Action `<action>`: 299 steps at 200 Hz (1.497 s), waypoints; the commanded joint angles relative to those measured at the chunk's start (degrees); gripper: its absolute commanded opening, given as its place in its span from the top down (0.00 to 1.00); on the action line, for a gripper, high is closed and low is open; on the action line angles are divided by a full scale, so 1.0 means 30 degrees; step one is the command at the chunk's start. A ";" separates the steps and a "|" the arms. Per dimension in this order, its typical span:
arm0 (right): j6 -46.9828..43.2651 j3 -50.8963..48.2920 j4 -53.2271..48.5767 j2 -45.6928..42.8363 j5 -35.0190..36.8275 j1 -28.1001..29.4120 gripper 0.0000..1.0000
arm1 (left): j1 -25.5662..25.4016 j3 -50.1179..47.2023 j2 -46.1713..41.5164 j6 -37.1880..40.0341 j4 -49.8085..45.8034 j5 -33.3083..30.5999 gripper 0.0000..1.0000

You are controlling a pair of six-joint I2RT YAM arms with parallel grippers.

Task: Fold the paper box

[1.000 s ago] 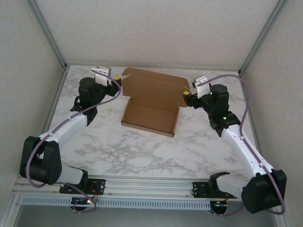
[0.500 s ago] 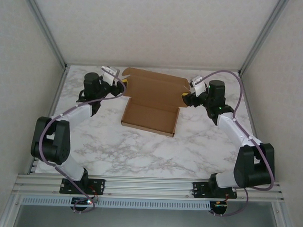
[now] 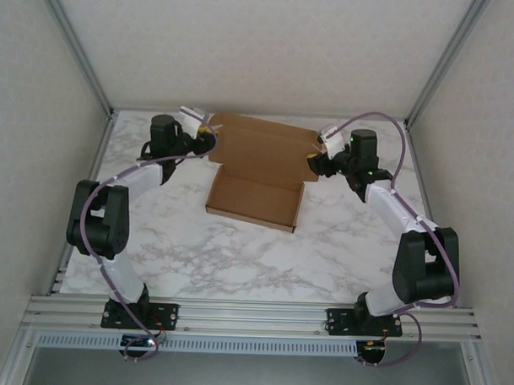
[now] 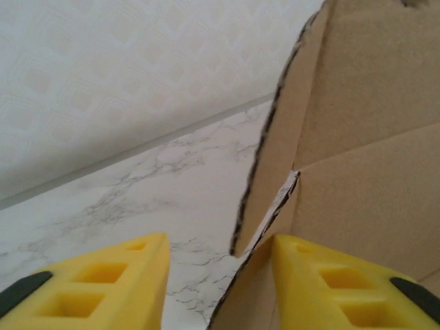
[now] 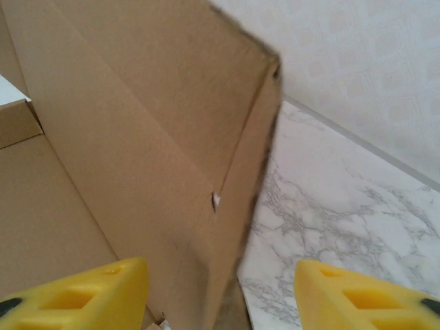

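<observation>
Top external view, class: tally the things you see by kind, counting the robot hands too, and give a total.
Paper box: 1
Robot hands: 2 (left hand, right hand)
Marble table: 1
Total: 4

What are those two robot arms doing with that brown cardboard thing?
Two robot arms are folding a flat brown cardboard mailer box on the white marble table. Its tray lies flat in front, and the lid panel behind looks tilted up. The left end effector is at the lid's left side flap, the right end effector at its right one. Each has its yellow fingers open around a flap edge, not clamped yet.
</observation>
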 commanded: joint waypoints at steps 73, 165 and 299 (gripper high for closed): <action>0.0090 0.0999 -0.1370 -0.0148 0.2568 0.1596 0.79 | -0.1370 -0.2509 -0.2158 0.0057 0.0667 -0.2226 0.94; 0.4872 0.0881 -0.0730 -0.0114 0.5384 0.3325 0.93 | -0.3458 -0.6572 -0.5243 -0.3068 0.4889 -0.7138 1.00; 1.2251 0.0541 0.4894 0.0994 1.1472 0.6604 0.84 | -0.3965 -0.8462 -0.4950 -0.8413 0.9677 -0.9601 1.00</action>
